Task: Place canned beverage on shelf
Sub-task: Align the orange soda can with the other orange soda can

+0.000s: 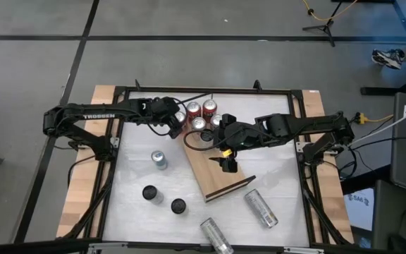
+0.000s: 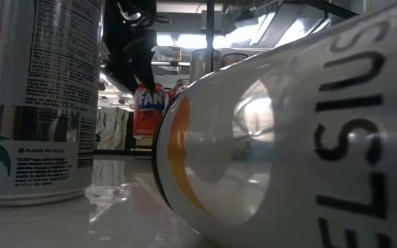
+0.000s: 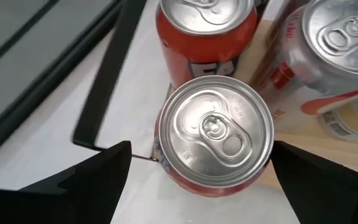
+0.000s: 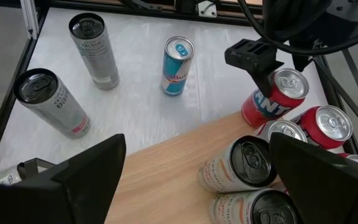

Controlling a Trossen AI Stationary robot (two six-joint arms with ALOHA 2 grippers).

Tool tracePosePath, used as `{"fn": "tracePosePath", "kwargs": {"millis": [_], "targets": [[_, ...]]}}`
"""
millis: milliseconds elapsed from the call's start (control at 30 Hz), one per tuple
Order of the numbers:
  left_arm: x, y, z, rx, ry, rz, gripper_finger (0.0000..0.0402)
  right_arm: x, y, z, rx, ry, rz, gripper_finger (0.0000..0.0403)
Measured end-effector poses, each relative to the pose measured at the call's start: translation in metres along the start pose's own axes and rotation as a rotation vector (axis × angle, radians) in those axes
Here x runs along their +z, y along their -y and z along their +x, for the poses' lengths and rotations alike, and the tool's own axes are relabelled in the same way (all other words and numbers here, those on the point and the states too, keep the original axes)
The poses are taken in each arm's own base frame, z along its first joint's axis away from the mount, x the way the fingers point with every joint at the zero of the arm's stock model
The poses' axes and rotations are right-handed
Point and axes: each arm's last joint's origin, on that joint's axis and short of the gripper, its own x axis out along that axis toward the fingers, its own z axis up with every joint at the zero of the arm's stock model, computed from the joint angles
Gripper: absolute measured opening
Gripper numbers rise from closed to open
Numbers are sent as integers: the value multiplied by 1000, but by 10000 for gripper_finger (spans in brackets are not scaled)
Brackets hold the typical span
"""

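Now | left gripper (image 3: pixel 197 177) open astride red can (image 3: pixel 213 134) | shelf (image 1: pixel 213 169) edge

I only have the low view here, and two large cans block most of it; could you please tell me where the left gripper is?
Observer: The left gripper is at the far end of the shelf, open, with its fingers on either side of an upright red can.
Operator: Thank you. And the right gripper?
Observer: The right gripper hangs over the middle of the shelf, open, holding nothing.
Operator: Which cans are off the shelf?
Observer: A blue can and two dark-topped cans stand on the white tabletop on the left arm's side. Two silver cans lie near its front edge.
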Motion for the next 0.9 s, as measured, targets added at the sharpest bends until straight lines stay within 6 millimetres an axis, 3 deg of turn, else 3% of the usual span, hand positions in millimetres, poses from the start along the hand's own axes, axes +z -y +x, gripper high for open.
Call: {"fn": "tracePosePath", "kwargs": {"millis": [500, 900], "targets": [[2, 0, 0, 7, 27, -7, 376, 0, 0, 0, 0, 0, 0, 392], [2, 1, 2, -6, 16, -132, 376, 0, 0, 0, 0, 1, 0, 392]]}}
